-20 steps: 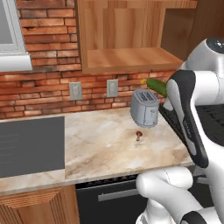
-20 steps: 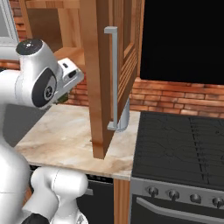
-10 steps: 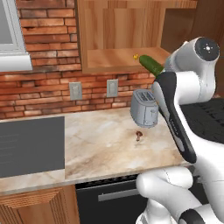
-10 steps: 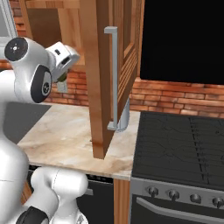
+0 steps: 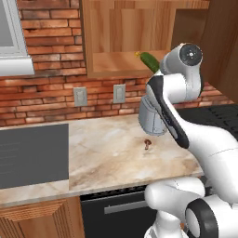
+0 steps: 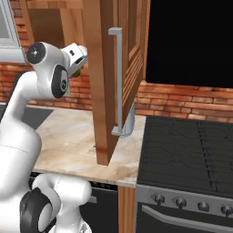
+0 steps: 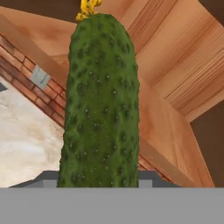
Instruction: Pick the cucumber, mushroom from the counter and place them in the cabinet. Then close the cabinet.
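Note:
My gripper is shut on the cucumber, a dark green, bumpy one with a yellow tip. I hold it up at the front edge of the open cabinet's shelf, tip pointing inward. In the hand view the cucumber stands lengthwise against the wooden cabinet interior. The tiny brown mushroom sits on the marbled counter, below my arm. The cabinet door stands swung open, with its silver bar handle facing me.
A silver toaster stands on the counter behind the mushroom, partly hidden by my arm. Brick wall with two outlets runs behind. A black stove top lies to the right, a dark panel on the left.
The arm has raised the cucumber from just above the toaster up and leftward to the level of the cabinet shelf. The mushroom and the door have not moved.

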